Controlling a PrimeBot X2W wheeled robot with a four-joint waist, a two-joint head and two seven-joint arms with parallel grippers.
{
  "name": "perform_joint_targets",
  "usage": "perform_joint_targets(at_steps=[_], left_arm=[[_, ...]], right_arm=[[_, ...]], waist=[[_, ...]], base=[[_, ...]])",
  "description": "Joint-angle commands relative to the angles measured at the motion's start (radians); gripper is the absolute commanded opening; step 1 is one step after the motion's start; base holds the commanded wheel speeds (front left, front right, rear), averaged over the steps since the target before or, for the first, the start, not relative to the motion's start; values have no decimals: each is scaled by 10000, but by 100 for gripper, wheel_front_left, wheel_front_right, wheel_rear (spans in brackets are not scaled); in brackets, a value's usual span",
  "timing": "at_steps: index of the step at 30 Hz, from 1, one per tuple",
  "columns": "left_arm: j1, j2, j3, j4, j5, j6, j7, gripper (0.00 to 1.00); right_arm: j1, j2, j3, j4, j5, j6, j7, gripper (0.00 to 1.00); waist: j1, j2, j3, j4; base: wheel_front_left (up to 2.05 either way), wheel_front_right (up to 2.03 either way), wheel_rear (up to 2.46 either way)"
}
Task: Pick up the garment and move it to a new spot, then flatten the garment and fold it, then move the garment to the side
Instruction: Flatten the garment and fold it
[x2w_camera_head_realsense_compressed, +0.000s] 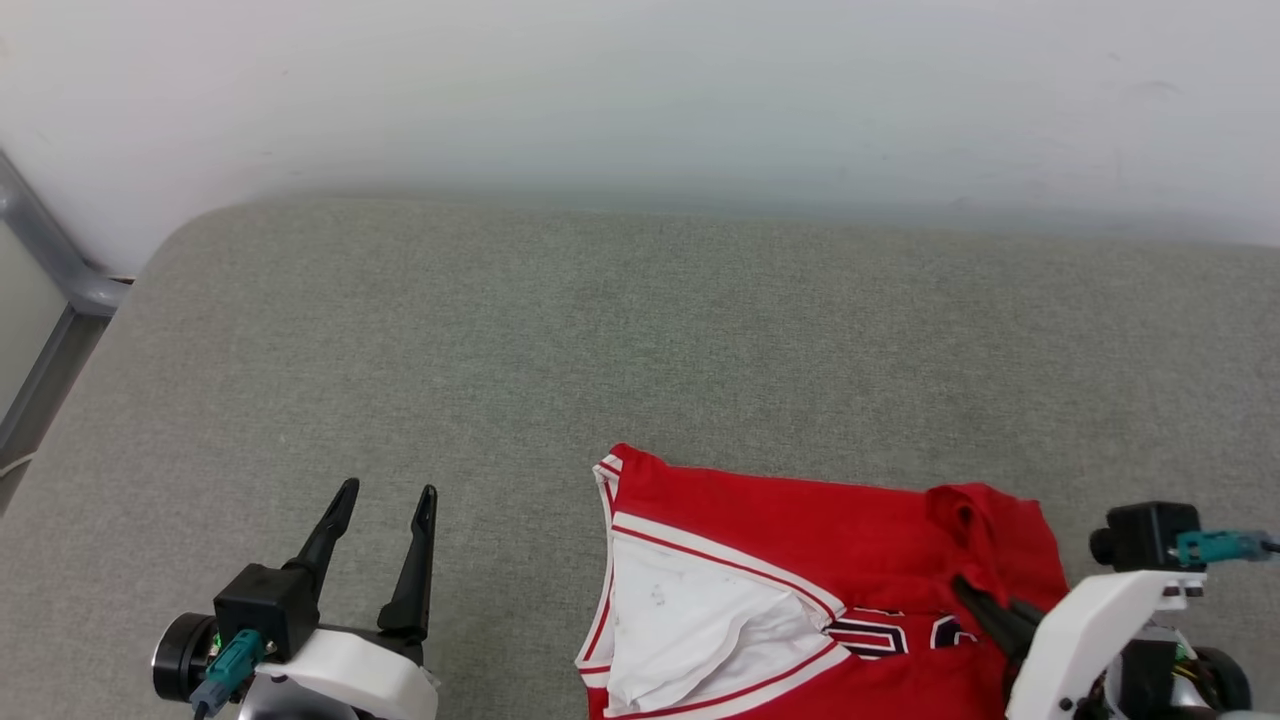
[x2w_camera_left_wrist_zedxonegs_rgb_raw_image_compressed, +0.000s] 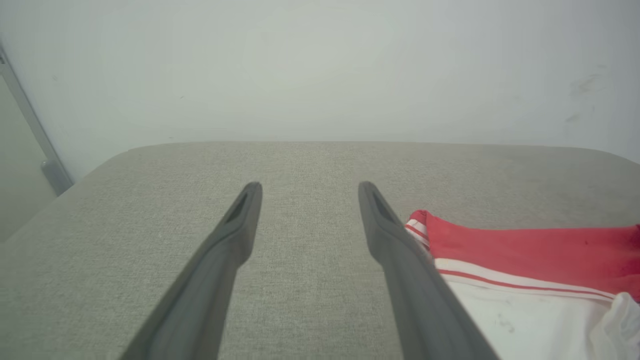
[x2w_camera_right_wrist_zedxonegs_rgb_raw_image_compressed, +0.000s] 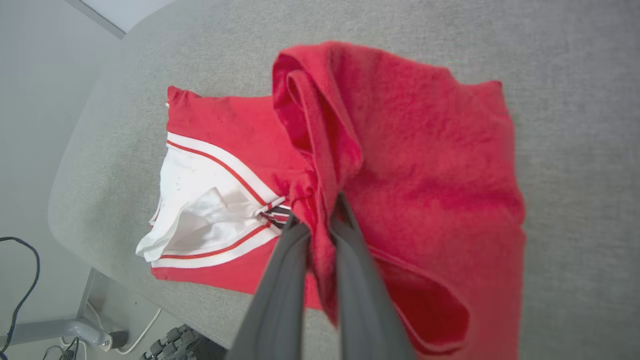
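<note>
Garment (x2w_camera_head_realsense_compressed: 800, 540) was pinched by one red fold in the clenched right gripper (x2w_camera_right_wrist_zedxonegs_rgb_raw_image_compressed: 318, 212); left gripper (x2w_camera_head_realsense_compressed: 389, 488) gaped empty. Thin hold could slip.

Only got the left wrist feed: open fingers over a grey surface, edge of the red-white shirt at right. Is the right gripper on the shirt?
Observer: Yes. The right gripper is shut on a raised fold of the garment, with red cloth pinched in it.
Operator: Where on it?
Observer: In the head view it grips the right half, just right of the black print and away from the white sleeve.
Operator: Left gripper clear of the cloth?
Observer: Yes. The left gripper sits open over the bare grey surface, apart from the garment's left edge.
</note>
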Motion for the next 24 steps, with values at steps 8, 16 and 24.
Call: perform_joint_targets(at_steps=[8,16,24], left_arm=[[114,-110,116,88,152,-99,-25,100],[140,-154,146,134,232,-160,-25,100],[-38,-232,122,183,291,-230,-25,100]], right_arm=[[-709,85,1563,1254,2015,-7,-1306,0],[-1702,77,3541,3128,3793,-7,-2827,0],[-3037,69,5313,5034,5073,-7,-4078,0]], waist=[[0,-1,-38,173],[0,-1,-113,307],[0,-1,-18,560]], base=[[0,0,0],[0,0,0],[0,0,0]])
